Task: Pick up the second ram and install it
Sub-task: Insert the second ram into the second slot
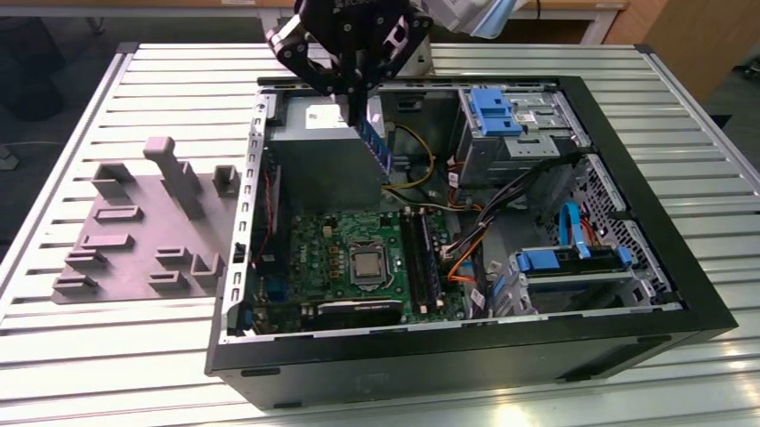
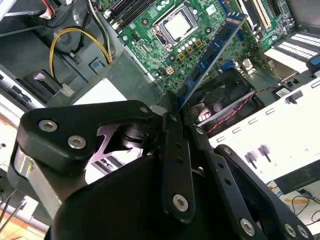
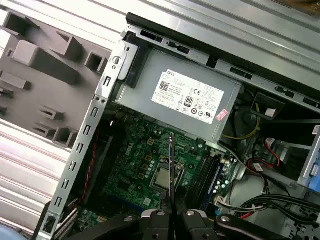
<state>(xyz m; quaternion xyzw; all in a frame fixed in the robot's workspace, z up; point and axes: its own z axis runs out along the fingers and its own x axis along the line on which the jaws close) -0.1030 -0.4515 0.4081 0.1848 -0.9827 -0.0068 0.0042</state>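
The claw (image 1: 356,89) is clamped on the second ram (image 1: 376,142), holding it by one end above the open computer case (image 1: 475,347) on the tabletop (image 1: 95,356). The pick-up looks done; carrying it to its place is the step in hand. The stick hangs with its long axis running down from the claw toward the motherboard (image 1: 356,258), well above the slots (image 1: 422,258). Seating it will call for lining its edge up with a free slot.

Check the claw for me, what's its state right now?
Claw: closed on the second ram, held above the open computer case over the motherboard.
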